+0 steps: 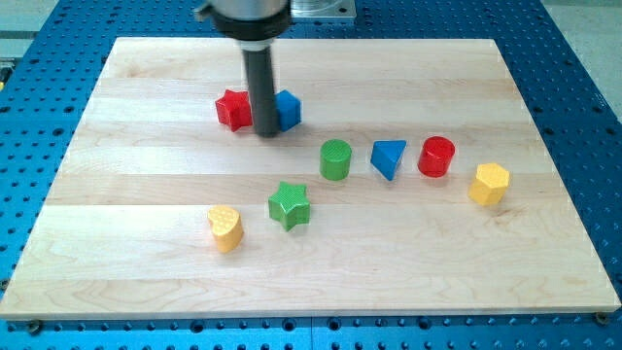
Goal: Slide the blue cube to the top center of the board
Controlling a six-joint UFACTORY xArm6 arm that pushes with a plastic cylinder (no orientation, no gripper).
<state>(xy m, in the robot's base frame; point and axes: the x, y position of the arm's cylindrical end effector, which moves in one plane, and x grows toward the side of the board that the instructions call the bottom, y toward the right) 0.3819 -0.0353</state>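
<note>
With the tip (265,133) set down holding nothing, wedged between the blue cube (288,110) touching its right and the red block (232,109) at its left, the cube may be deflected sideways if pushed off-centre.

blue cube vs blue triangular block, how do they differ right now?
The blue cube is boxy; the blue triangular block is a wedge. The cube sits against my tip, partly hidden by the rod; the triangular block stands clear, between the green cylinder and red cylinder. Both are blue.
</note>
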